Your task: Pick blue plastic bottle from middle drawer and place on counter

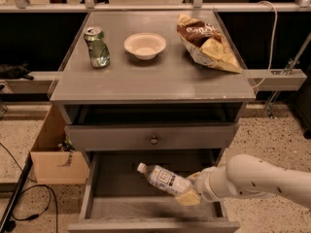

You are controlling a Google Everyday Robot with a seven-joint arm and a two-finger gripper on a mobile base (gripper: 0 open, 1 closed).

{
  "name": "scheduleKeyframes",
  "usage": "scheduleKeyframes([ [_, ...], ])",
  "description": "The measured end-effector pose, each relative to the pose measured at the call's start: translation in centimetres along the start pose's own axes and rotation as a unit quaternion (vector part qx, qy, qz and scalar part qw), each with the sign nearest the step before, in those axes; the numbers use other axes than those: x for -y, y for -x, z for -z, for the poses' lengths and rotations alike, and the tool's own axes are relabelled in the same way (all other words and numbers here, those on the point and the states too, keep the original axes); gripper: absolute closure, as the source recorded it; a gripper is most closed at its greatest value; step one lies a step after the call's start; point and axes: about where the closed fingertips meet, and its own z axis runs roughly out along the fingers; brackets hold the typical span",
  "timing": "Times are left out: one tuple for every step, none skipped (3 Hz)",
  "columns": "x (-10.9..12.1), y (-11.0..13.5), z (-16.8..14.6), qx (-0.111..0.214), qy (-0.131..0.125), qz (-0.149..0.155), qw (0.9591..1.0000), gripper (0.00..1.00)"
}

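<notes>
Low over middle drawer (125,206), jaws on blue plastic bottle (163,178); speckled floor (274,140).

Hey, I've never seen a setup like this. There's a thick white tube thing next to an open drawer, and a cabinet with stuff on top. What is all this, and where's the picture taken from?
There is only one picture, taken from the front and looking down on a grey cabinet. Where the camera is mounted isn't known.

The white tube is a robot arm reaching in from the right. At its tip is the gripper, the robot's hand, with two tan fingers. They are closed on the bottom end of the blue plastic bottle, which is tilted with its white cap up and to the left, over the open middle drawer.

Above that is a closed drawer front with a round knob.

On the counter stand a dented green can, a pale bowl and a chip bag.
</notes>
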Motion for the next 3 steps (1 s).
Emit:
scheduleKeyframes([
  [-3.7, 6.0, 3.2, 0.121, 0.077, 0.031, 0.9892, 1.00],
  [-6.6, 7.4, 8.7, 0.184, 0.090, 0.085, 0.9750, 1.00],
  [-7.3, 4.9, 16.3, 0.228, 0.037, 0.129, 0.9643, 1.00],
])
